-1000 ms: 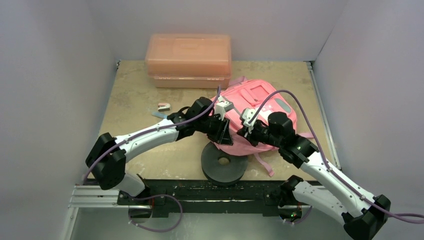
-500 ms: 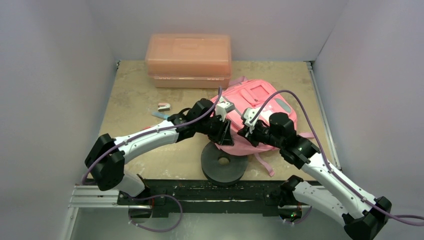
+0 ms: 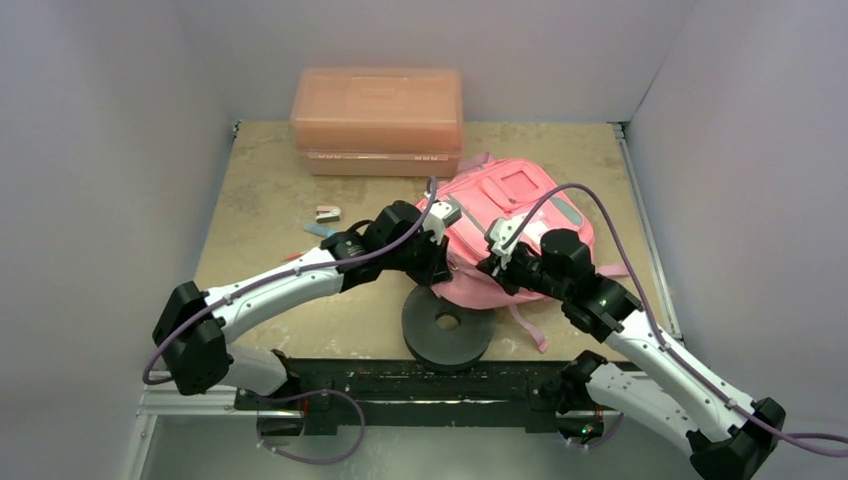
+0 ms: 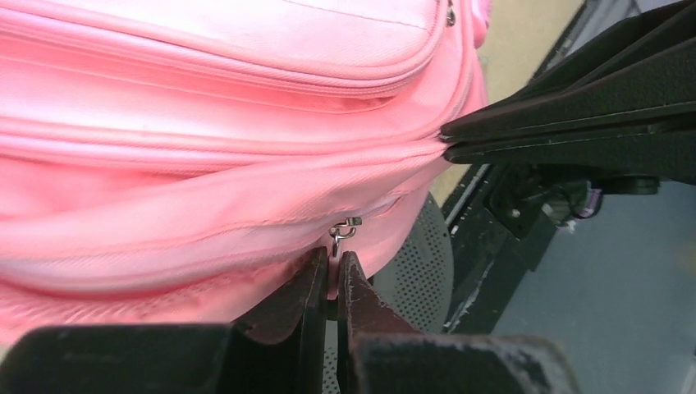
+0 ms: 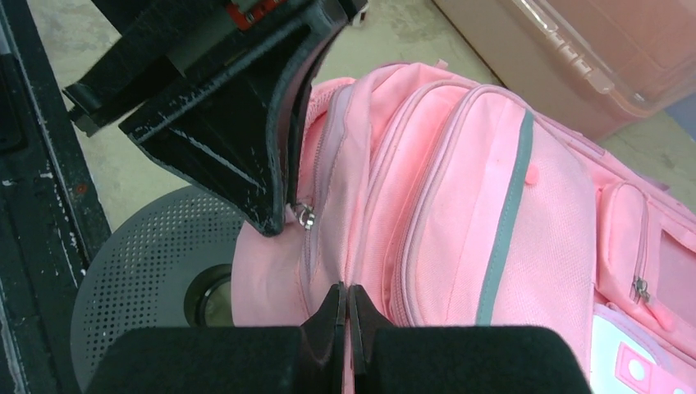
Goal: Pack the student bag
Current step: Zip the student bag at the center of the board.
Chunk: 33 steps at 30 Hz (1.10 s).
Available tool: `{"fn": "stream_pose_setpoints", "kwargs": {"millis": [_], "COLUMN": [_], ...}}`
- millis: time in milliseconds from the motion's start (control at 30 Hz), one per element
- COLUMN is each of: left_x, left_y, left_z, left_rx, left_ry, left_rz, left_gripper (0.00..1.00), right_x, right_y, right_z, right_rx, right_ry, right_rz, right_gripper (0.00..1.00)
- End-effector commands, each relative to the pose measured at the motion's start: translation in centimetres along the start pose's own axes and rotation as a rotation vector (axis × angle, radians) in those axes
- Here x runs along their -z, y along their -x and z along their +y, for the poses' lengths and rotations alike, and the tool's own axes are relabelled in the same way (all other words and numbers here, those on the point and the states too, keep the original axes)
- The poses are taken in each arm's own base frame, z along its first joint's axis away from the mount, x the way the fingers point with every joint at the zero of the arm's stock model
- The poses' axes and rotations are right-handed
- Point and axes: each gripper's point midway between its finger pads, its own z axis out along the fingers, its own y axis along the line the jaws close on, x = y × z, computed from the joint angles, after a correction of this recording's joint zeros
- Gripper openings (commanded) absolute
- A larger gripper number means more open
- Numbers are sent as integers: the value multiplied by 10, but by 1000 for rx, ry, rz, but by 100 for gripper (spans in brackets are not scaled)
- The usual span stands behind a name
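Observation:
The student bag is a bright-pink backpack with grey trim, lying on the table with its near end over a black disc. My left gripper is at the bag's near left edge. In the left wrist view the left gripper is shut on the pink tab that hangs from the metal zipper pull of the bag. My right gripper reaches in from the right. In the right wrist view the right gripper is shut on a fold of bag fabric beside the zipper, close to the pull.
A rigid salmon-pink plastic box stands at the back of the table. The black perforated disc lies at the near edge under the bag. A small pink item and a blue stick lie left of the bag.
My left gripper has closed on the zipper tab, and the left arm has swung a little to the left. The right gripper has stayed shut on the fabric.

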Motion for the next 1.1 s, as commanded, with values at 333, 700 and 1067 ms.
{"fn": "stream_pose_setpoints", "kwargs": {"millis": [333,700,1067], "left_x": [55,76,60], "left_y": [14,76,66], "left_z": [-5,-84,-74], "left_rx": [-155,-119,-79], "left_ry": [-71,-421,-363], "left_rz": [74,-103,-58], "left_gripper": [0,0,0], "right_x": [33,21,0], "right_y": [15,55,30], "right_z": [-22,9,4], "right_rx": [89,160,154], "right_ry": [-140,77,73], "right_rz": [-44,-174,-60], "right_gripper": [20,60,53]}}
